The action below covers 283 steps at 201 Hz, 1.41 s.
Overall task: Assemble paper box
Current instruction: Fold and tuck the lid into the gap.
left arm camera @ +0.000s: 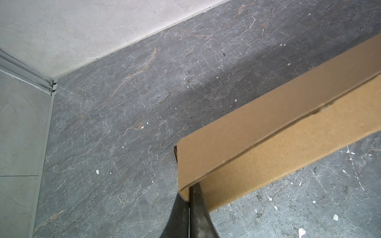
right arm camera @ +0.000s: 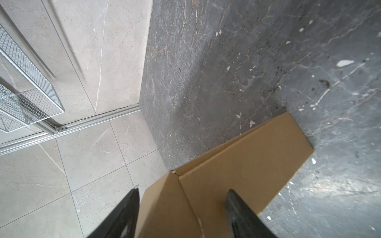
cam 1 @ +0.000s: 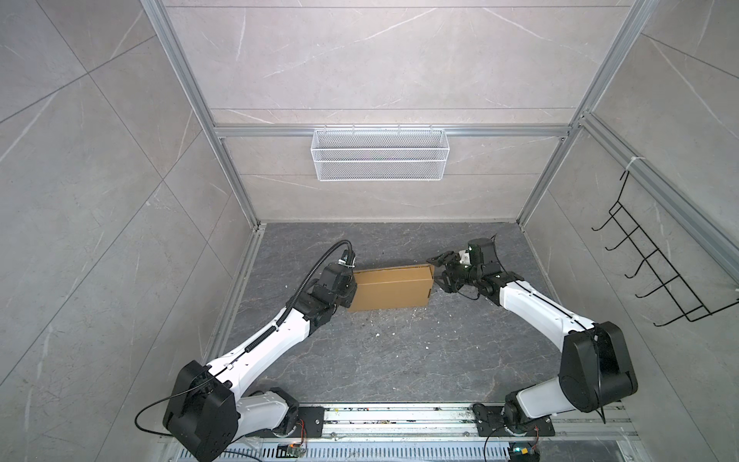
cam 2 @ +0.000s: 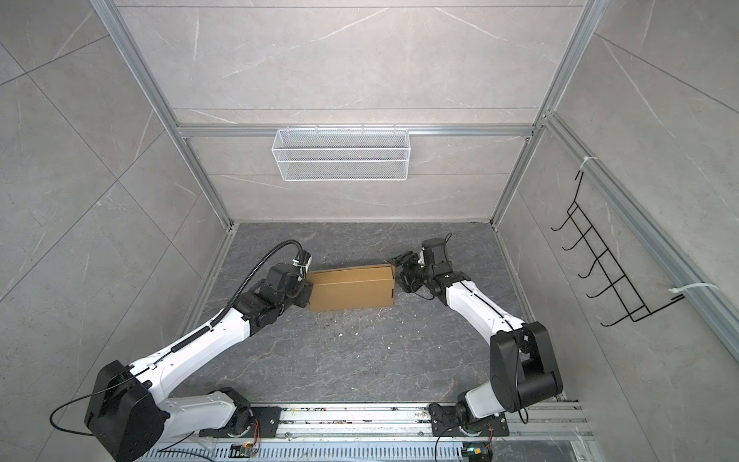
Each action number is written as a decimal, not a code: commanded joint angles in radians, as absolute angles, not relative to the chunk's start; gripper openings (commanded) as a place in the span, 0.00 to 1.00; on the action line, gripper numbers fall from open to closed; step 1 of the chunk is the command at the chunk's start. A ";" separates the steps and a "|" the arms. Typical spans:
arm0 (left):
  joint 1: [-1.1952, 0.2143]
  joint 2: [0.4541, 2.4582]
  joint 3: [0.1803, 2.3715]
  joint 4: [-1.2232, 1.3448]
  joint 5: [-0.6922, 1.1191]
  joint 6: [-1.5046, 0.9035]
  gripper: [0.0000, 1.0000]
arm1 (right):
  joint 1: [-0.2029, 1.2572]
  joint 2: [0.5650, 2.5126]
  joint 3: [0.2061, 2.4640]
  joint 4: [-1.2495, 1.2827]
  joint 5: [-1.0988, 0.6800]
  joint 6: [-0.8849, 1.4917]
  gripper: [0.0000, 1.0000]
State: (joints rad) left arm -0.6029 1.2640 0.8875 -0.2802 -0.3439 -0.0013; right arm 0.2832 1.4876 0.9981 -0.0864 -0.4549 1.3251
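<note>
Likely final closing; left gripper (left arm camera: pixel 188 192) pinches the box's (cam 1: pixel 392 294) left corner; right gripper (right arm camera: pixel 183 191) spread astride the right end; next, squeeze there.

I see a plain brown corrugated cardboard box (cam 1: pixel 392 294), shallow and rectangular, folded shut. It lies near the middle of the dark grey marbled tabletop (cam 1: pixel 400 360), its long side running across both top views. From above, the box (cam 2: pixel 352 292) shows two long faces meeting at a lengthwise fold, the farther one narrower. In my right wrist view a corner seam of the box (right arm camera: pixel 237 171) gapes slightly
</note>
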 commanded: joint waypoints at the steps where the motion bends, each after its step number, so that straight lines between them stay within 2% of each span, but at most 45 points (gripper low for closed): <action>1: -0.624 1.336 0.834 -0.515 -0.268 0.040 0.00 | 0.307 1.445 0.985 -0.112 -0.466 1.351 0.69; 86: -0.623 1.333 0.834 -0.515 -0.280 0.046 0.00 | 0.308 1.399 1.004 -0.341 -0.434 1.199 0.77; 155: -0.623 1.330 0.834 -0.514 -0.279 0.051 0.00 | 0.304 1.404 0.990 -0.212 -0.521 1.328 0.80; 201: -0.625 1.331 0.832 -0.513 -0.283 0.051 0.00 | 0.316 1.394 1.002 -0.227 -0.530 1.371 0.80; 217: -0.624 1.333 0.834 -0.515 -0.284 0.050 0.00 | 0.315 1.386 1.037 -0.323 -0.490 1.272 0.80; 235: -0.625 1.332 0.832 -0.517 -0.286 0.051 0.00 | 0.305 1.363 1.104 -0.474 -0.374 1.046 0.81; 255: -0.624 1.331 0.832 -0.518 -0.286 0.049 0.00 | 0.304 1.338 1.153 -0.489 -0.279 0.763 0.82; 283: -0.625 1.336 0.836 -0.521 -0.282 0.048 0.00 | 0.305 1.315 1.234 -0.499 -0.252 0.384 0.83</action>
